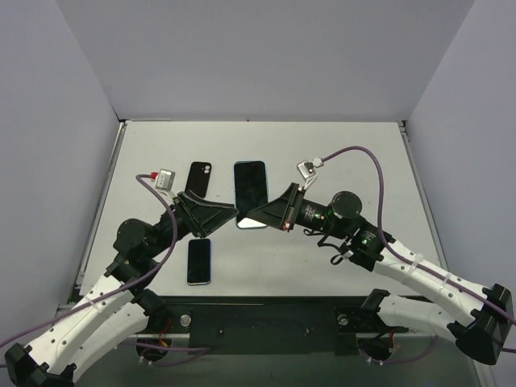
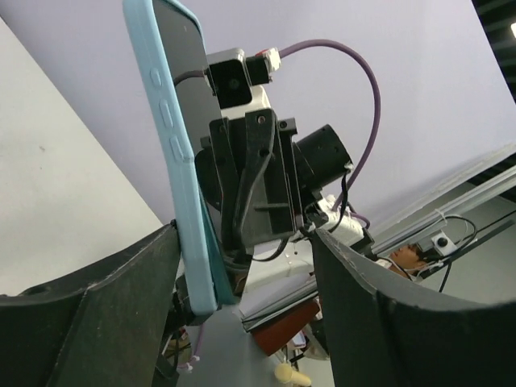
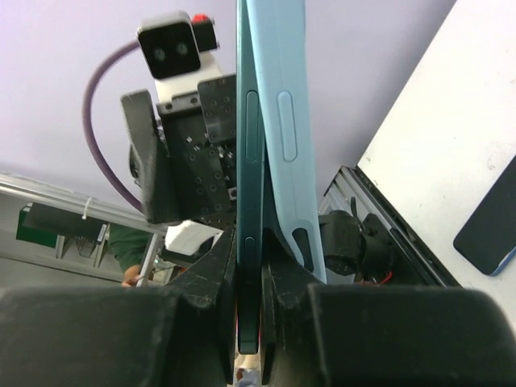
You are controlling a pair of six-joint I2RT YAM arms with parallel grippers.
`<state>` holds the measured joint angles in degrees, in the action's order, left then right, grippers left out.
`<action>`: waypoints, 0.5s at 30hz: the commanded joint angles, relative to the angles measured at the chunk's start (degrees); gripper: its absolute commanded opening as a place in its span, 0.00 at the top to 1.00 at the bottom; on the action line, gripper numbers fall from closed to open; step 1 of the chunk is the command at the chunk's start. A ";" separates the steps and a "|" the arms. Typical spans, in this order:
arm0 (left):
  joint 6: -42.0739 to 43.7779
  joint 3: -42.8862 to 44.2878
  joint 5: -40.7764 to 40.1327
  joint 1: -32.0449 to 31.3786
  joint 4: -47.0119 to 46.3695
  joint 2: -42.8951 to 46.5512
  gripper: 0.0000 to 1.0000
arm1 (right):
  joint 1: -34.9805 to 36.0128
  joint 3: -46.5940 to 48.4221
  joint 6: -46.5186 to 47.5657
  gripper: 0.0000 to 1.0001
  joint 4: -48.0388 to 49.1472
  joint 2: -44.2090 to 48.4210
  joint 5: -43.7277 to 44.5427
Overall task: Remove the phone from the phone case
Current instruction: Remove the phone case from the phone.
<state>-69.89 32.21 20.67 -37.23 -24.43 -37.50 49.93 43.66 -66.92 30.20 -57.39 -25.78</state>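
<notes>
the right tool (image 3: 250, 272) is pinched shut on the thin edge of the dark teal phone (image 3: 248, 161), holding it level in the air, screen up, between the two arms, above the middle of the bench (image 1: 339, 161). the light blue case (image 3: 278, 185) is splayed off the phone along one side but meets it at the end away from the fingers, so i'd judge the phone only partly out. the left tool (image 2: 242, 262) stands wide open around the case's near end and grips nothing; the case sits just beside one of its fingers, and i cannot tell whether they touch. the worry from here is that nothing holds the case: if the right arm pulls away, the case may simply ride along with the phone. or it may shake loose and drop onto the bench, where a black phone or case lies just beyond and a blue-edged phone lies nearer the arms. if the left tool closes across both phone and case, it would press them back together. a sideways tug against so narrow a pinch could also twist the phone out of the right tool. the two tools are very near each other, so a clash of fingers looks possible.
</notes>
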 commanded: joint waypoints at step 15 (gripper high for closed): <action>7.57 1.99 4.48 -4.60 0.60 -2.14 0.54 | -4.14 -0.42 -4.28 1.00 10.15 7.55 -1.11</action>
<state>-64.12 32.23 25.91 -41.36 -21.98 -40.53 46.13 42.92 -69.54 30.87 -51.83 -26.02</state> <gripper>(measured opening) 0.489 0.056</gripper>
